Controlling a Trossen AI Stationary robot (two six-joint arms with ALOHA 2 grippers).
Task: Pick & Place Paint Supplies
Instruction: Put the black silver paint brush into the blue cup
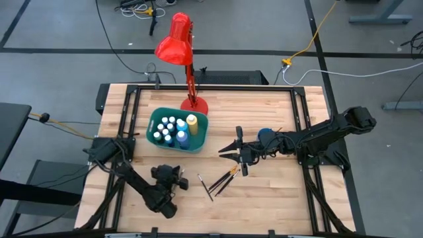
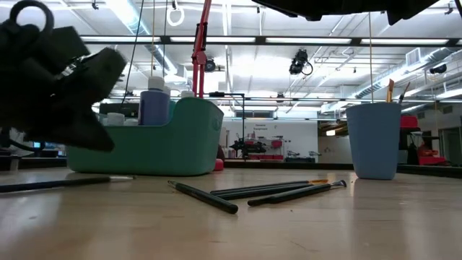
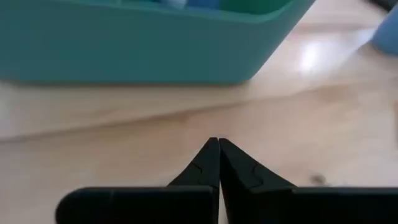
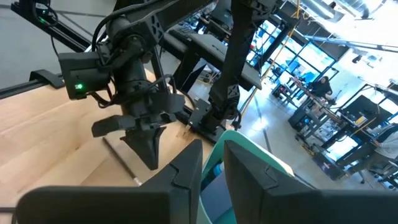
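The bottles (image 1: 175, 129) already stand in the teal bin (image 1: 154, 121), but several brushes (image 1: 221, 180) lie loose on the worktop (image 1: 277, 198), so they look like what is left. The left claw (image 1: 180, 178) hangs pressed together and empty beside one brush; the right claw (image 1: 232, 151), slightly apart and empty, hovers above the rest.

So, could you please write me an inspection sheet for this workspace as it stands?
Surface: wooden table, dark frame rails.
Job's things: paint bottles and taller yellow bottle stand in the teal bin; brushes lie loose on the wood.
Clutter: red lamp; blue cup holding brushes.
Grippers: left gripper shut, empty, low over the table near the bin; right gripper slightly parted, holding nothing visible.
Cables: several on the floor behind the table.
Surroundings: workshop benches.
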